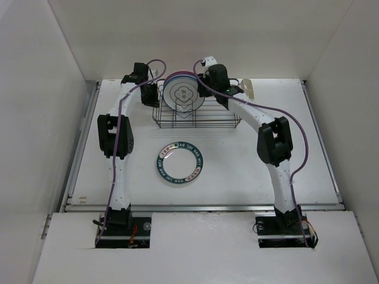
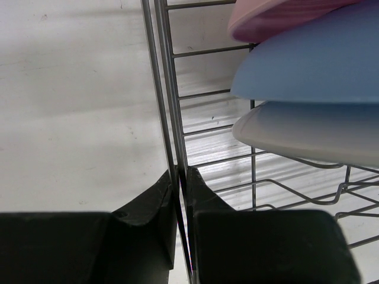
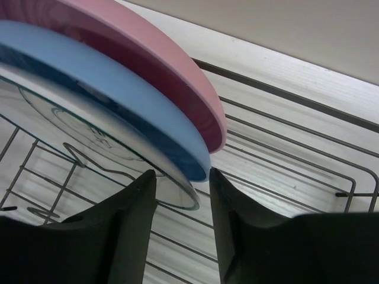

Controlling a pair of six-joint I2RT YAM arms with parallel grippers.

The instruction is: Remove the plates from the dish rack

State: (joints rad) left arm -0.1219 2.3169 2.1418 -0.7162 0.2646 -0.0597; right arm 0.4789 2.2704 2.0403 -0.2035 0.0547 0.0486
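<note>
**A:** Where does everything sit?

**B:** Three stand on edge in the rack (image 1: 195, 121) at twelve o'clock on the table (image 1: 320, 148): the white plate (image 1: 183, 94) in front, the blue plate (image 3: 118, 100) behind it and the pink plate (image 3: 148, 53) at the back. A dark-rimmed plate (image 1: 180, 163) lies flat on the table at the rack's six o'clock, well apart from it.

**A:** And the claws?

**B:** Your left claw (image 2: 180, 177) is pressed together on the rack's wire rim at its nine o'clock end. Your right claw (image 3: 182, 177) is spread, straddling the white and blue rims on their three o'clock side. I see no pad of the right claw pressing.

**A:** How will they handle?

**B:** I'd judge them stiff, smooth, slippery and probably breakable, with some weight. Take one rim only, with the pads flat on both faces. Two rims in the jaws could slip.
</note>
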